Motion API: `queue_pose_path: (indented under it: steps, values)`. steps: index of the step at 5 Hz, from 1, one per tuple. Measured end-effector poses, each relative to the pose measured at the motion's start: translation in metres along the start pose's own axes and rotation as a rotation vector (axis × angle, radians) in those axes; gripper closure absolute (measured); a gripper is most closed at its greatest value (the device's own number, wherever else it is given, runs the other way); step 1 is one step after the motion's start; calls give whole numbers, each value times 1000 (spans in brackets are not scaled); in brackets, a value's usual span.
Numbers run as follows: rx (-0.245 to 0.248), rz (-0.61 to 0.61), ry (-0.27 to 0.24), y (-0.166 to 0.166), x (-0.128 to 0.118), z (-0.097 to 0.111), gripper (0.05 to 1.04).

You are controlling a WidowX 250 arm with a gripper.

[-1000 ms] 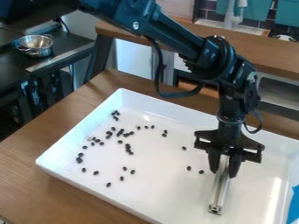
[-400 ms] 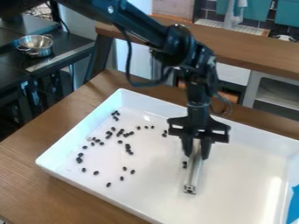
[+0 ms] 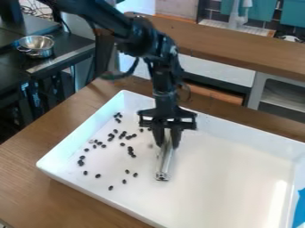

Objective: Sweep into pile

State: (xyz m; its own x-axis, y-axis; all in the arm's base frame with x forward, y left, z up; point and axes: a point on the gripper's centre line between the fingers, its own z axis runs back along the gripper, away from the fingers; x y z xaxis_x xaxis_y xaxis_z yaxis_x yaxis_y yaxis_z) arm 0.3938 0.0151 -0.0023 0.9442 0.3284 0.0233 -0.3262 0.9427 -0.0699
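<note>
The black gripper [image 3: 167, 140] hangs over the middle-left of the white tray [image 3: 238, 196], shut on a silver metal bar [image 3: 166, 161] that slants down toward the tray floor. Black beans [image 3: 130, 149] lie scattered over the tray's left part, to the left of the bar. Among them, a loose cluster lies near the middle of that part, a few sit by the back left wall, and others are toward the front left. Whatever is directly behind the bar and gripper is hidden.
The tray stands on a wooden table [image 3: 30, 178], its raised walls all around. A blue piece [image 3: 299, 211] is at the right edge. Behind the table runs a wooden counter [image 3: 238, 49]; a metal bowl [image 3: 35, 45] stands on a dark surface at upper left.
The gripper has moved left across the tray with the bar in it. Several beans that lay right of the cluster are no longer at their former spots; the left-hand beans look unmoved.
</note>
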Motion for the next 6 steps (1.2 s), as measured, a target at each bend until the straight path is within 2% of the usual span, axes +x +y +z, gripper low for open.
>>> queue_pose_path:
  steps: [1,2,4,5,6]
  values:
    - [-7,26,14,22,4,1,730]
    - [-13,70,20,64,11,6,730]
    - [-13,55,16,105,13,9,731]
    - [-46,50,25,116,8,13,731]
    - [-107,74,47,101,2,24,731]
